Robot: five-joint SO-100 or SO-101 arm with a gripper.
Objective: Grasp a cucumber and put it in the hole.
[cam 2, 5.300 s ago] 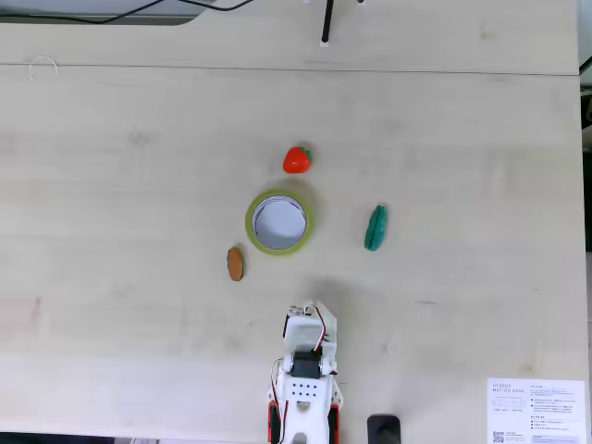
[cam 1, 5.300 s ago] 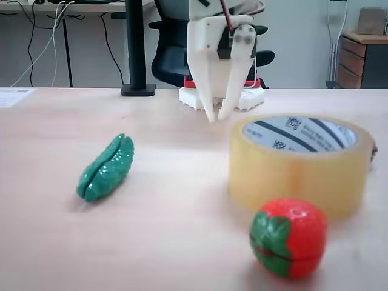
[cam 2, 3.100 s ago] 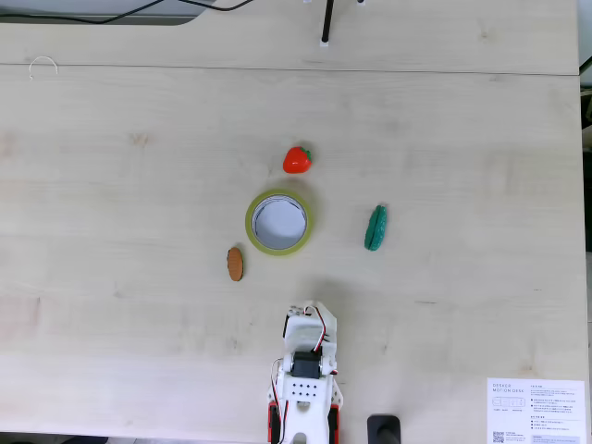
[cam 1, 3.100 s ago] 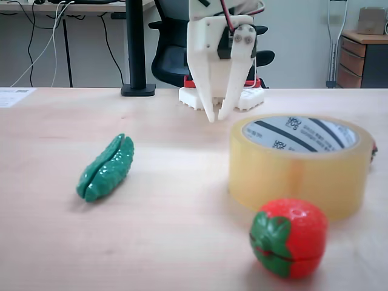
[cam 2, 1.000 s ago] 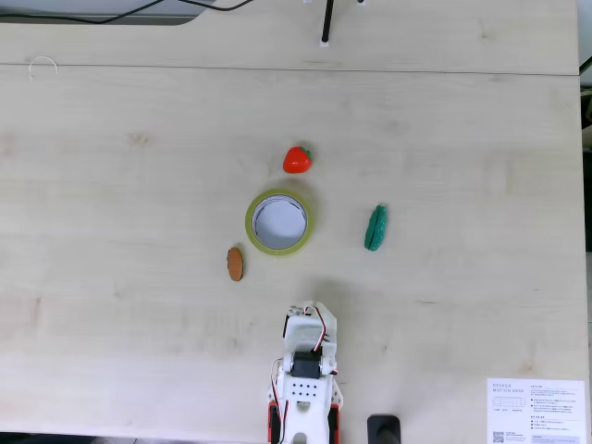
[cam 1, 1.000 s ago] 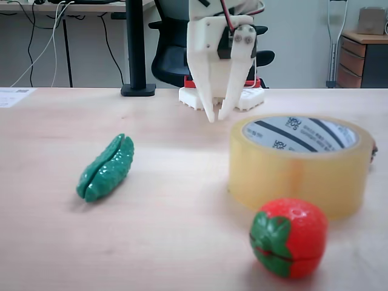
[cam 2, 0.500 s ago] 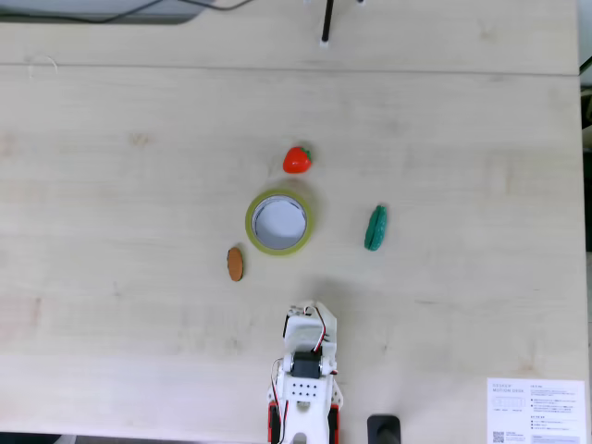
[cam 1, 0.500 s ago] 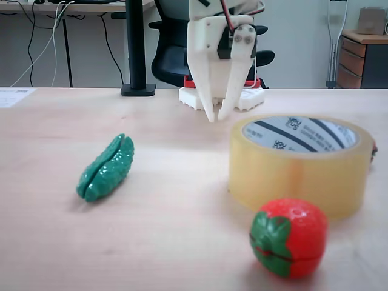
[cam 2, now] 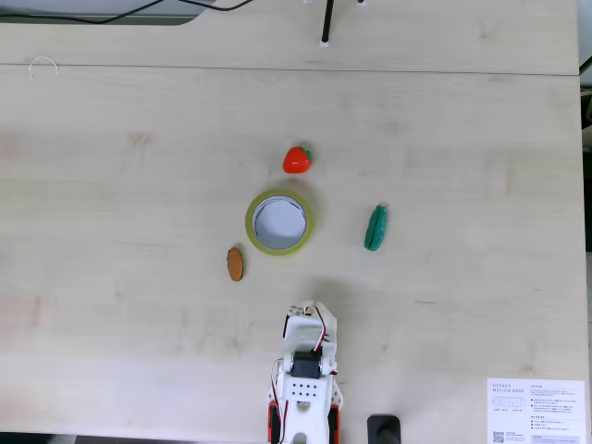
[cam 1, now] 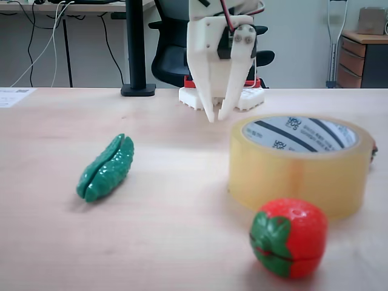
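Two fixed cameras, one low, one overhead.
One sits near table level facing the arm; one looks straight down from high. Both share the tape roll (cam 1: pixel 300 163) (cam 2: pixel 277 222).

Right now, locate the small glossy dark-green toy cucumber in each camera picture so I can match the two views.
Low fixed view: the small glossy dark-green toy cucumber lies on the table at left of centre, left of the big yellowish clear tape roll.
Top-down fixed view: the cucumber lies right of centre, right of the tape roll.
Shared landmark: the tape roll, with the red toy strawberry beside it.
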